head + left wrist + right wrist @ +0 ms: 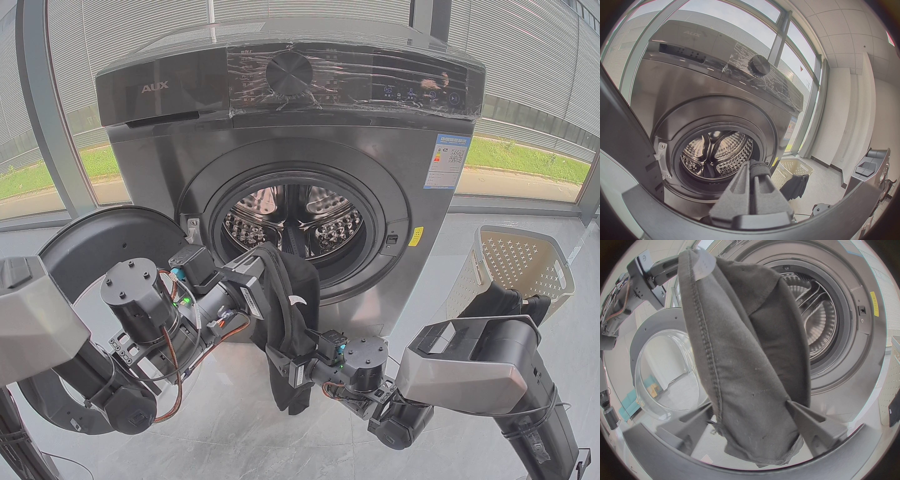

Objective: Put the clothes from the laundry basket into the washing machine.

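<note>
The black garment (pixel 294 294) hangs from the left pincer (pixel 752 171), which is clamped tight on a fold at its top. Just beyond that pincer is the open drum (pixel 290 219) of the washing machine (pixel 156 162). The cloth's lower part drops between the fingers (pixel 815 427) of the right pincer (pixel 748 404). These are spread wide on either side, and one touches the fabric. Well off to that pincer's right, the laundry basket (pixel 528 253) has more dark clothes (pixel 503 300) draped over its rim.
</note>
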`<state>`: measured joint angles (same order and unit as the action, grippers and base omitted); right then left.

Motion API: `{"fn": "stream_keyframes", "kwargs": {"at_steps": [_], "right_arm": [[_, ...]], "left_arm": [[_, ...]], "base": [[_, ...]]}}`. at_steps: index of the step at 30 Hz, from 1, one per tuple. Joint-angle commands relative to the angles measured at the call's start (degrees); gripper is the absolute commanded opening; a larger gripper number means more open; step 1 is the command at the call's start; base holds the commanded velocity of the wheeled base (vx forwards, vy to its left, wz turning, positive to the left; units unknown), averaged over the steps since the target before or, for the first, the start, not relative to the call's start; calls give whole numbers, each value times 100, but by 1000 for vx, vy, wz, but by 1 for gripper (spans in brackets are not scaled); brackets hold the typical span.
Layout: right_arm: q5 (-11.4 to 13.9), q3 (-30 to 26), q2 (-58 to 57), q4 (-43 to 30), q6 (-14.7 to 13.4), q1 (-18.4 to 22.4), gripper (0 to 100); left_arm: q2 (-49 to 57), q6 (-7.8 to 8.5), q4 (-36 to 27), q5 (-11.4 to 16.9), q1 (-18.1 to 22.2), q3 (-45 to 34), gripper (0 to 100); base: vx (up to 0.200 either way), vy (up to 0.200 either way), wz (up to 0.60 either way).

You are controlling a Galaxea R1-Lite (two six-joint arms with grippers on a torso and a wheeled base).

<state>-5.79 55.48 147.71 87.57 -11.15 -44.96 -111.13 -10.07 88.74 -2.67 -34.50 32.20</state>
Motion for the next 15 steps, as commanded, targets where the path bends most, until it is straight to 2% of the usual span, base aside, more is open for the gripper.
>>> {"fn": "stream_keyframes", "kwargs": {"at_steps": [1, 15], "right_arm": [[-1, 7, 56, 77, 8, 13, 0], [-1, -907, -559, 94, 122, 5, 0]], "left_arm": [[-67, 14, 3, -14, 40, -38, 0], [-119, 40, 12, -14, 400, -460, 0]], "base": [[0, 0, 0], [0, 0, 0]]}}
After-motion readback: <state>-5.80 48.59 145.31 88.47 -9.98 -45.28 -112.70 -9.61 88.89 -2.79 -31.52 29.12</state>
